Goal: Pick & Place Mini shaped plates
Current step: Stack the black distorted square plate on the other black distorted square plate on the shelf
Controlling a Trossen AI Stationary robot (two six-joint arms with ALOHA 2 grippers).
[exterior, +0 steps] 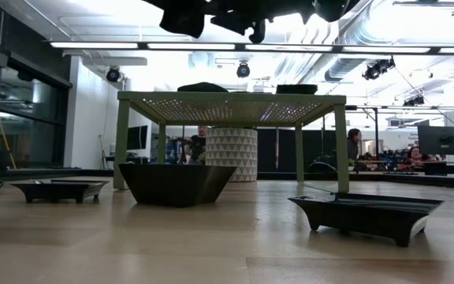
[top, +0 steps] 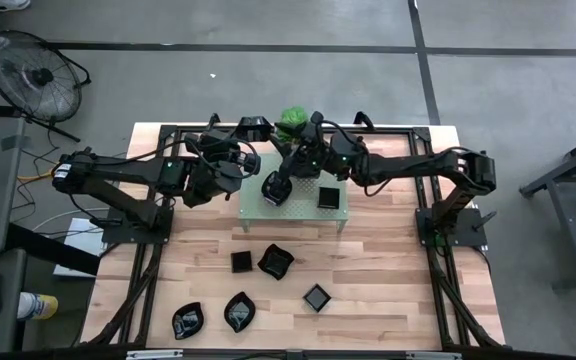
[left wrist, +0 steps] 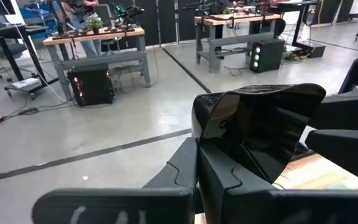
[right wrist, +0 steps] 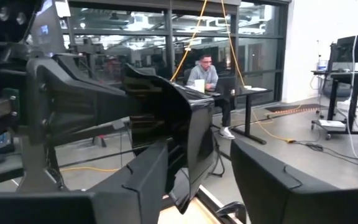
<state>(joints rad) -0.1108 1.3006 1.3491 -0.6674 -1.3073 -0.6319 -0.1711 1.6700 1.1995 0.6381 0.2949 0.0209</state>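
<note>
Nearest in the low view, 3 black plates (exterior: pixel 366 211) sat on the counter (exterior: pixel 227 252) before the green rack (exterior: pixel 231 99). From above, 5 lay on the wood and 2 on the rack. Beside the rack, the left hand (top: pixel 230 163) and right hand (top: pixel 302 152) hung raised. Both wrist views showed a glossy plate (left wrist: pixel 260 127) pinched by the left hand, the right hand's fingers (right wrist: pixel 145 177) apart around its edge.

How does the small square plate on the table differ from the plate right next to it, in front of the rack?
The square plate has straight edges; the neighbouring plate has a wavy, uneven rim. The square plate is smaller; the neighbouring plate looks wider. Both are glossy black and lie untouched on the wooden table: the left gripper holds a third plate by the rack, near the right gripper.
</note>
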